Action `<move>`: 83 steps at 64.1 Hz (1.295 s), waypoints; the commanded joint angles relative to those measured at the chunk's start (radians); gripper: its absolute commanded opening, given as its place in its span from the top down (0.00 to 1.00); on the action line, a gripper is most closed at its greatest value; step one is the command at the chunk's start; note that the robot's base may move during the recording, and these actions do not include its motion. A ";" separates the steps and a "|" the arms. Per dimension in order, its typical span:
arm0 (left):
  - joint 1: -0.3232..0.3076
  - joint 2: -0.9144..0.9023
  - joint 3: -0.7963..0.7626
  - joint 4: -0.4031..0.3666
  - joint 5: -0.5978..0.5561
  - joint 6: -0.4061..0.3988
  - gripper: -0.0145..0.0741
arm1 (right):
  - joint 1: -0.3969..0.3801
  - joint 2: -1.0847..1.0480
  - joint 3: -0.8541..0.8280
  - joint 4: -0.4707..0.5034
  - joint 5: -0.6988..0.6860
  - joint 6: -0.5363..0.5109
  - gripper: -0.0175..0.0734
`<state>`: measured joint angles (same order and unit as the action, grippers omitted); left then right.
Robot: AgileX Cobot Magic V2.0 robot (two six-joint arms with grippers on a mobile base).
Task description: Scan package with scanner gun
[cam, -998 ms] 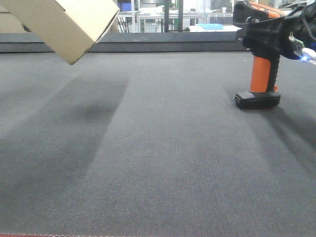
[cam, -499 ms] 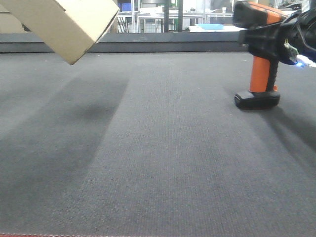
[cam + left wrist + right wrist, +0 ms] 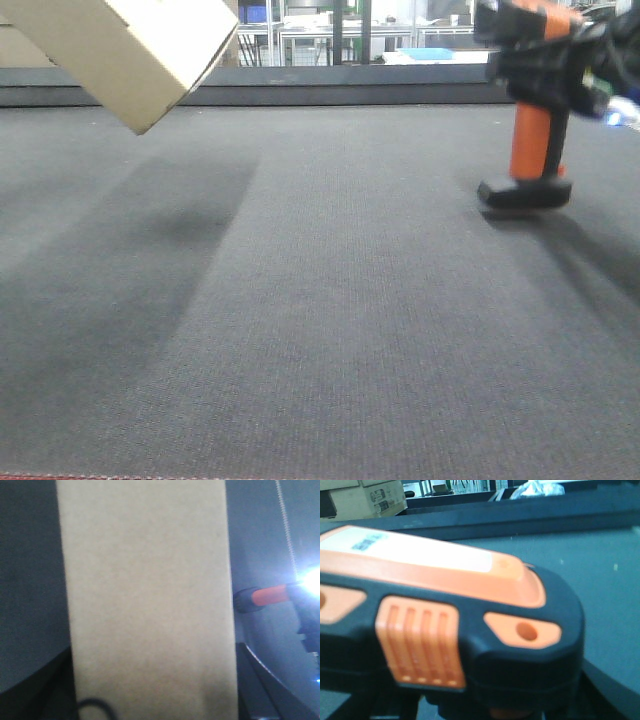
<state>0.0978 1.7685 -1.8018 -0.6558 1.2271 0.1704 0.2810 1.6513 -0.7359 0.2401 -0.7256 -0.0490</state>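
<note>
So on the left, the package (image 3: 130, 50) basically hadn't budged over the last second: it was up in the air at the top corner, tilted, corner pointing down, well clear of the surface (image 3: 330, 320). In your left wrist view it filled the frame, with the dark left fingers (image 3: 52, 690) showing at either bottom edge, so I'd say they were clamped on it. The actual change was over on the right. The scanner gun (image 3: 530, 130) had been sitting on its base, and now the base had come up a touch and slid slightly right, blurred, with its shadow just beneath it. The right fingers (image 3: 600, 62) were wrapped around the head, gripping it as far as I could tell, though the right wrist view only showed the orange and black shell up close. My read: you'd finished the pickup and the lift had started, so next up was swinging the nose toward the package, which was well apart from it. No label showed on the face I could see, so watch that. The surface was dark grey woven cloth with soft shadow bands and a thin red edge (image 3: 200, 477) along the bottom. Behind it ran a low dark ledge (image 3: 350, 85), then metal racks and a blue tray (image 3: 435, 53) in a bright workshop.
</note>
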 commanded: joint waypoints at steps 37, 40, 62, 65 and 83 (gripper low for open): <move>-0.007 -0.007 -0.007 0.067 -0.006 0.006 0.96 | -0.045 -0.136 -0.350 0.003 0.397 -0.563 0.98; -0.011 -0.007 -0.007 0.069 -0.006 0.006 0.96 | -0.045 -0.136 -0.350 0.001 0.397 -0.580 0.98; -0.047 -0.007 -0.007 0.090 -0.006 0.006 0.96 | -0.045 -0.136 -0.350 0.001 0.403 -0.581 0.98; -0.052 -0.007 -0.007 0.092 -0.006 0.006 0.96 | -0.045 -0.136 -0.350 0.001 0.403 -0.581 0.98; -0.054 -0.007 -0.007 0.101 -0.006 0.006 0.96 | -0.022 -0.136 -0.352 0.007 0.381 -0.579 0.98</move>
<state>0.0502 1.7685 -1.8018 -0.5481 1.2289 0.1720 0.2507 1.5366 -1.0721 0.2449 -0.2586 -0.6208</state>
